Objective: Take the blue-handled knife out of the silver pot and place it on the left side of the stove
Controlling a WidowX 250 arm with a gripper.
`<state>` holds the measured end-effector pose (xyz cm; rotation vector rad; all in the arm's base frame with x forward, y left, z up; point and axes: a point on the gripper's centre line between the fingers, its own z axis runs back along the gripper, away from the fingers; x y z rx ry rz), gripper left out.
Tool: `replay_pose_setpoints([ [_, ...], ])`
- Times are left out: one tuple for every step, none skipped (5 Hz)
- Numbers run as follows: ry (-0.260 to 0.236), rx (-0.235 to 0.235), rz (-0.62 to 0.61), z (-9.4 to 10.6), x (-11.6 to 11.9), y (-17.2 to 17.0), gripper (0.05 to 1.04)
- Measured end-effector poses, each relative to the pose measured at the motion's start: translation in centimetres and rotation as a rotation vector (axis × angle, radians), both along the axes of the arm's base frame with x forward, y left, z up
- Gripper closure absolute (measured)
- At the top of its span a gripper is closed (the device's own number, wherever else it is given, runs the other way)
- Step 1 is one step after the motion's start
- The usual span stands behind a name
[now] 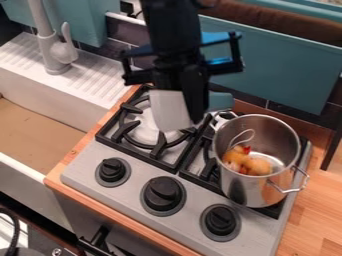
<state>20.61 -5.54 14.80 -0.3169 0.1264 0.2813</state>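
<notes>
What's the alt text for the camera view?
Black gripper with a pale object at its tip, above a toy stove; a metal pot holding yellow-orange items sits on the stove's right side, white sink at left.

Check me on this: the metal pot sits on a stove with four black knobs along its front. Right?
The count is off: the camera view shows the metal pot sitting on a stove with three black knobs, not four, along its front.

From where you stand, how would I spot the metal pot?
Find the stovetop with three black knobs, right of the white sink. At its right end stands a tall, shiny, open pot with a wire handle. Unlike the low black grate beside it, it holds orange-yellow pieces.
</notes>
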Motion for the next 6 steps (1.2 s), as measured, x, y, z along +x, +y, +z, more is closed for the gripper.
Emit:
replay_pose_setpoints([
  [0.024, -0.042, -0.019, 0.7, -0.4, 0.1, 0.973],
  [-0.036, -0.006, 0.017, 2.0, -0.8, 2.0, 0.973],
  [-0.012, 0.002, 0.072, 2.0, 0.5, 5.4, 0.973],
  [-0.025, 0.046, 0.095, 0.5, 1.4, 8.1, 0.973],
  [-0.072, 0.104, 0.099, -0.7, 1.9, 9.6, 0.973],
  [-0.118, 0.184, 0.087, -3.3, 2.1, 12.0, 0.973],
])
